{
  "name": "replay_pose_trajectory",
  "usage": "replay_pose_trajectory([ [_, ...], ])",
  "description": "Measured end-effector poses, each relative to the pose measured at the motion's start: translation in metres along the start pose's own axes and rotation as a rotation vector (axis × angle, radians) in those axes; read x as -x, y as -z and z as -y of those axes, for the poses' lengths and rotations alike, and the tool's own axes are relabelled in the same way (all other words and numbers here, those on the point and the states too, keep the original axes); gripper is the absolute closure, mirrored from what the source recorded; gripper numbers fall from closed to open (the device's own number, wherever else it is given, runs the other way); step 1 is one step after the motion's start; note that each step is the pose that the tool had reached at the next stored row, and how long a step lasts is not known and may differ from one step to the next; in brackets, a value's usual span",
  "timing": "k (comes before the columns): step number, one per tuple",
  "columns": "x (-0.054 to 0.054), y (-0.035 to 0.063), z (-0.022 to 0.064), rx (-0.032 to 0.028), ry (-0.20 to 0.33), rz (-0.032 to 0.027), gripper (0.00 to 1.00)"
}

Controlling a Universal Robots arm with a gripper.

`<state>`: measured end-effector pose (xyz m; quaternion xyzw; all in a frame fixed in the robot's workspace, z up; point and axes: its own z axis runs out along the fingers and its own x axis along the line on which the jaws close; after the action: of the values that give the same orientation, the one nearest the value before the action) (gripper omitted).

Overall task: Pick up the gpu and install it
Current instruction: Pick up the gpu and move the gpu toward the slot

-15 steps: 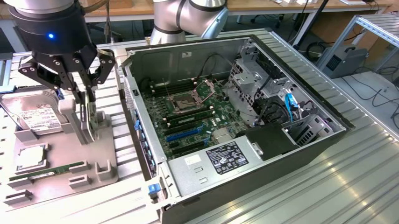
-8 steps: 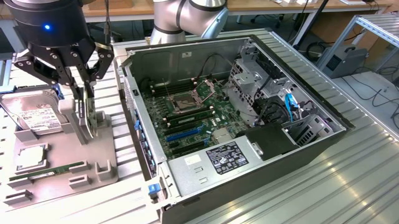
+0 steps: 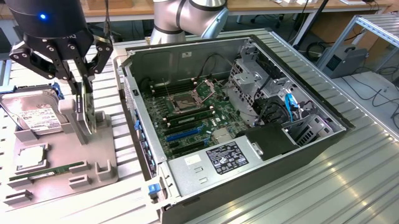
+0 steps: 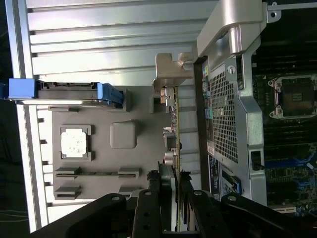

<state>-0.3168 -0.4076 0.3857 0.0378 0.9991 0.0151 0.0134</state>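
Note:
The gpu (image 3: 88, 112) hangs on edge above the grey holder (image 3: 65, 156) at the exterior view's left, beside the open computer case (image 3: 206, 186). My gripper (image 3: 84, 85) comes down from above, its fingers closed on the card's upper edge. In the wrist view the gpu (image 4: 174, 130) appears edge-on, running from its silvery end bracket (image 4: 167, 69) to between my fingers at the gripper (image 4: 174, 187). The card's lower edge is clear of the holder. The motherboard (image 3: 187, 119) with its blue slots (image 3: 184, 134) lies inside the case.
On the grey holder (image 4: 99, 111) rest a hard drive (image 3: 34, 116) with blue rails (image 4: 64, 91), a square processor chip (image 3: 30, 158) (image 4: 75, 141) and a green memory stick (image 3: 50, 170) (image 4: 94, 173). The case wall (image 4: 233, 99) stands close beside the card. Ribbed metal table (image 3: 349, 186) surrounds everything.

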Motion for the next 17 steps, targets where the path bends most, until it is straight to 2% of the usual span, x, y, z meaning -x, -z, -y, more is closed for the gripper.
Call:
replay_pose_trajectory([
  [17, 0.001, 0.0264, -0.0021, -0.0024, 0.000, 0.0002, 0.73],
])
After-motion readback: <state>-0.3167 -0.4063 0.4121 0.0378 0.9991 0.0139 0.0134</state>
